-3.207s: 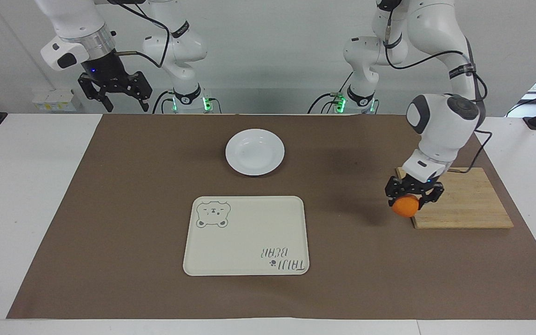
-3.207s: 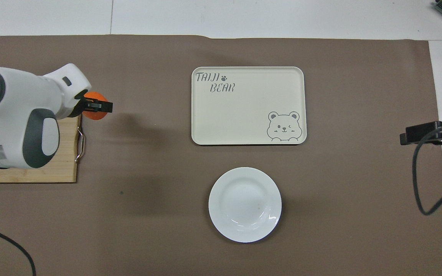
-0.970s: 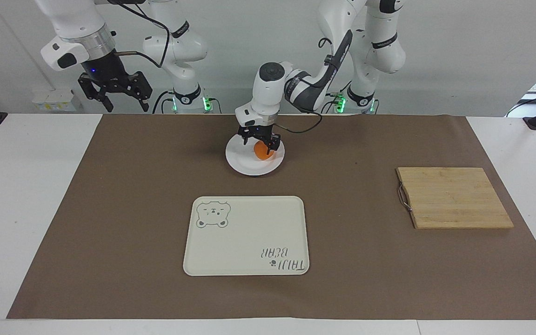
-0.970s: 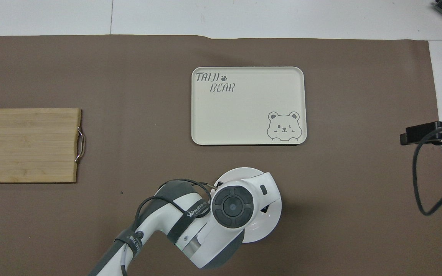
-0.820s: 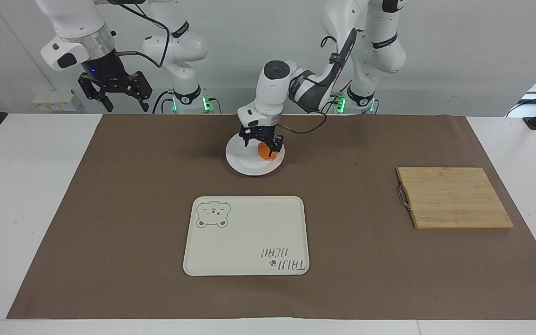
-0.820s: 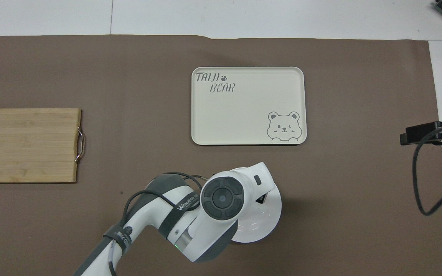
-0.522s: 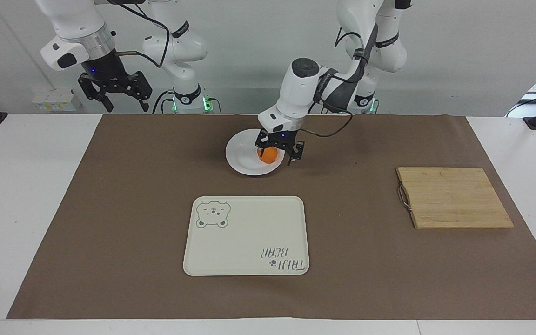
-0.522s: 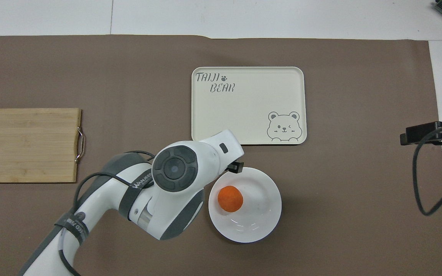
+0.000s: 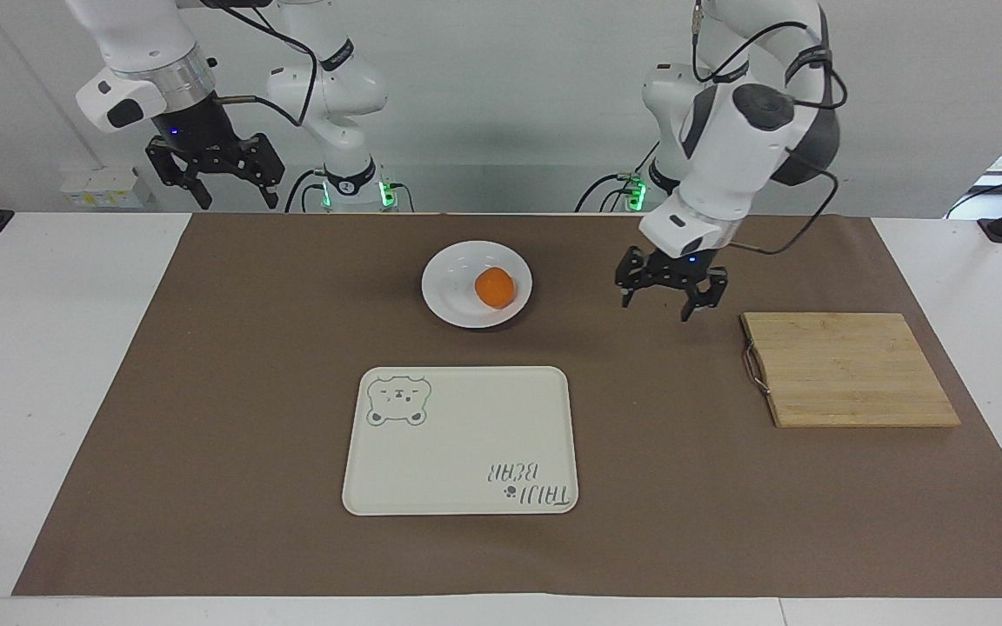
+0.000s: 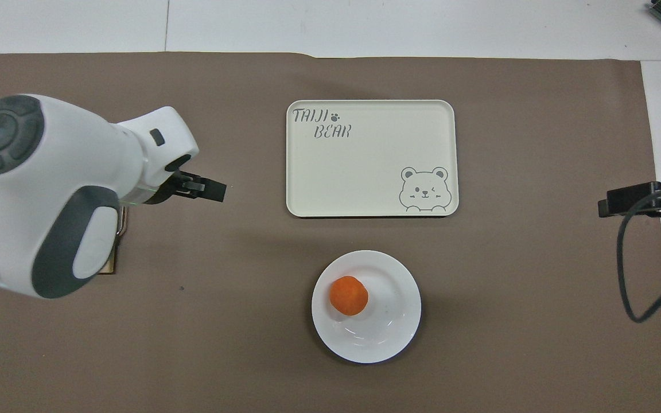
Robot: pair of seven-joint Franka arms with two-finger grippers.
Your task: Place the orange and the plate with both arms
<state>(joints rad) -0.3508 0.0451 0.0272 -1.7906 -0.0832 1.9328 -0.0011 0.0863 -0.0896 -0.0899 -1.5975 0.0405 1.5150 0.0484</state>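
**Inspector:** In the facing view, your left gripper (image 9: 665,296) hung released and empty over the brown mat (image 9: 205,391), between the plate (image 9: 449,300) and the cutting board (image 9: 849,369). The orange (image 9: 495,287) sat in the plate, off-centre toward the left arm's end. Your right gripper (image 9: 214,178) waited, spread open, raised over its own end.

**Operator:** And the plate step?

**Inspector:** You should, in my judgement, pinch the rim away from the orange and carry it level; the fruit would roll.

**Inspector:** In the overhead view, the tray (image 10: 370,195) held nothing and lay farther from the robots than the plate (image 10: 399,321), which held only the orange (image 10: 349,295).
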